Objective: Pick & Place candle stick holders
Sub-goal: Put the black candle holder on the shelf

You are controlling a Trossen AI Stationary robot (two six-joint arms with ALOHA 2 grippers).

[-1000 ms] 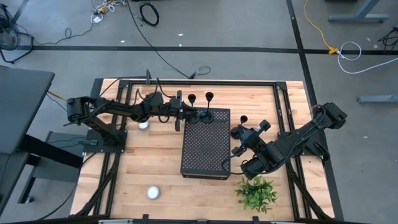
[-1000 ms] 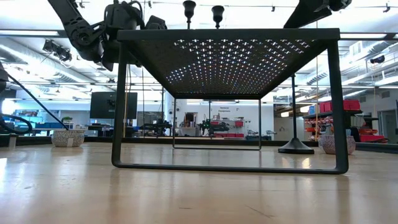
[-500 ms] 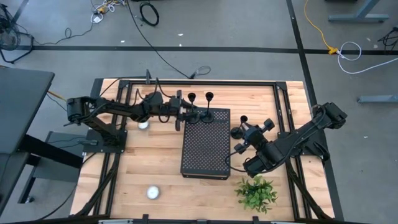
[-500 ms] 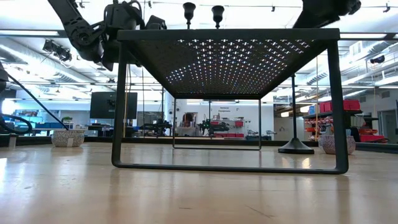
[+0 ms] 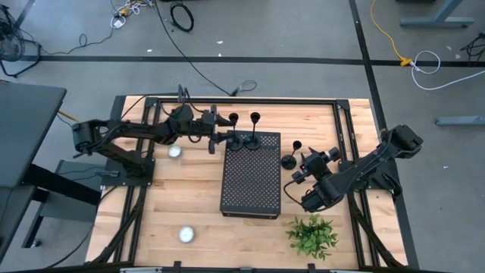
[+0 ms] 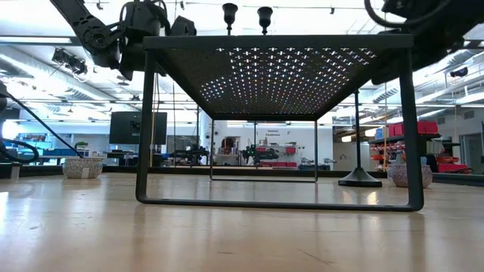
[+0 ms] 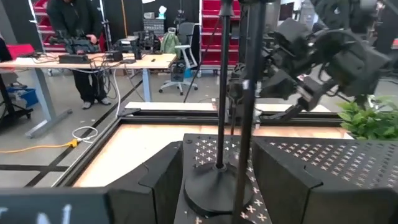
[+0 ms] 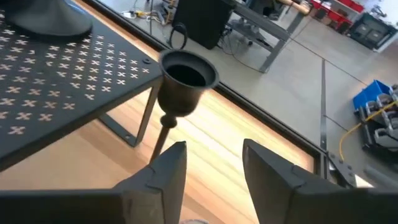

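High view, left to right: the left gripper (image 5: 220, 138) hangs by the far left corner of the perforated box (image 5: 250, 174), fingers spread with nothing held, two candle stick holders (image 5: 244, 130) standing on the box's far edge just ahead of it. The third holder (image 5: 291, 155) stands on the table (image 5: 151, 227) by the box's right side; the right gripper (image 5: 303, 168), fingers parted, sits just beside it, stem outside them. It should centre on the stem before closing.

A wall sign in the background of the low view reads "General Equipment".
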